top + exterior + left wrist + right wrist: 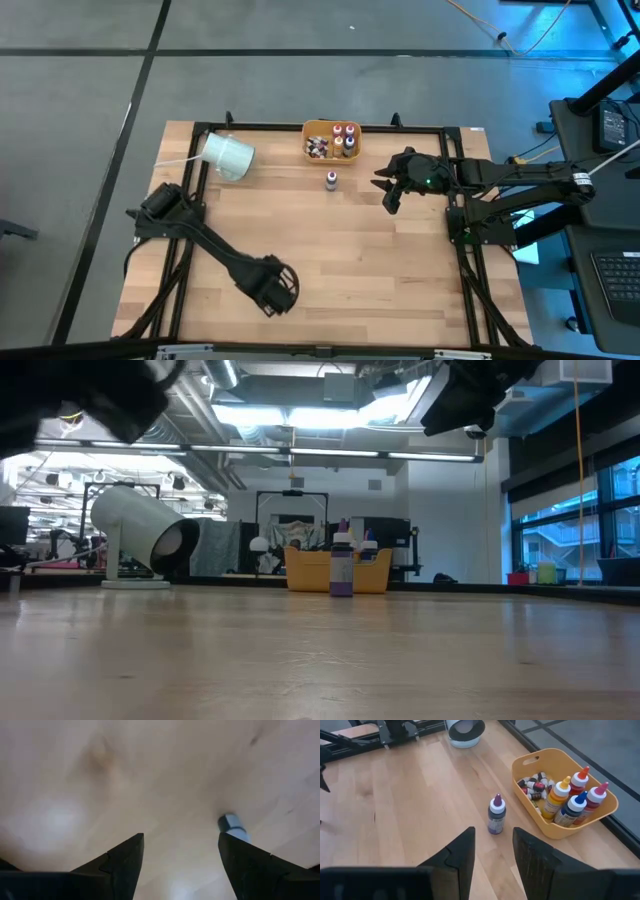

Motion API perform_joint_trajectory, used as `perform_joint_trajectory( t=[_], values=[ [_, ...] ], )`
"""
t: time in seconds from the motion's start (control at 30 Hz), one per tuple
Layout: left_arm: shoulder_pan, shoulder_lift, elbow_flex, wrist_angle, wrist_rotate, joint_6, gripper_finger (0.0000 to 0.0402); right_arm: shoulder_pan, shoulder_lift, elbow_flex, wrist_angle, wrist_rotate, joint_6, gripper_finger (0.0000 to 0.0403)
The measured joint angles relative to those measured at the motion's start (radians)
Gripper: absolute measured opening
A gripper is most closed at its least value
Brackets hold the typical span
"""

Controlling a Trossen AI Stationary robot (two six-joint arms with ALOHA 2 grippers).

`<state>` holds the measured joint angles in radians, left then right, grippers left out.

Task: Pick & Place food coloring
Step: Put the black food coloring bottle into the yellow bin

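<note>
From above, a purple-capped food coloring bottle (330, 181) is standing upright on the pale, grained wooden table (340, 260), just in front of the orange plastic bin (331, 141) that is holding more bottles. A white lamp-like cylinder is standing on its base near the far left corner. The left gripper (276, 287) is hovering near the front edge; the right gripper (392, 186) is hanging right of the lone bottle.

At table level, the bottle (341, 566) is showing a dark body and white collar before the bin (337, 570).

The left wrist camera is showing blunt dark fingers (125, 865) spread apart, empty, over smooth wood, a small bluish cylinder (233, 826) lying beside one.

The right wrist camera is showing its fingers (460, 857) parted narrowly, gripping nothing, facing the bottle (496, 814) and the rounded bin (560, 831) of cone-tipped bottles.
</note>
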<state>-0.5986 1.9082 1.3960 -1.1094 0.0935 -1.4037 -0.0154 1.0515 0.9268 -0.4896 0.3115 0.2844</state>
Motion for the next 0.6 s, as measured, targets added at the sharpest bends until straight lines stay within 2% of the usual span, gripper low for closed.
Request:
perform_joint_trajectory(
  t=[0.17, 0.4, 0.6],
  values=[
    [-0.029, 0.028, 0.0, 0.09, 0.002, -0.023, 0.0251, 0.0, 0.0, 0.0, 0.0, 0.0, -0.002, 0.0134],
    [-0.021, 0.028, 0.0, 0.126, -0.094, -0.066, 0.0251, 0.0, 0.0, 0.0, -0.001, 0.0, -0.005, 0.0134],
    [-0.008, 0.028, 0.0, 0.178, -0.09, 0.009, 0.0251, 0.0, 0.0, 0.0, -0.002, 0.0, -0.03, 0.0134]
  ],
)
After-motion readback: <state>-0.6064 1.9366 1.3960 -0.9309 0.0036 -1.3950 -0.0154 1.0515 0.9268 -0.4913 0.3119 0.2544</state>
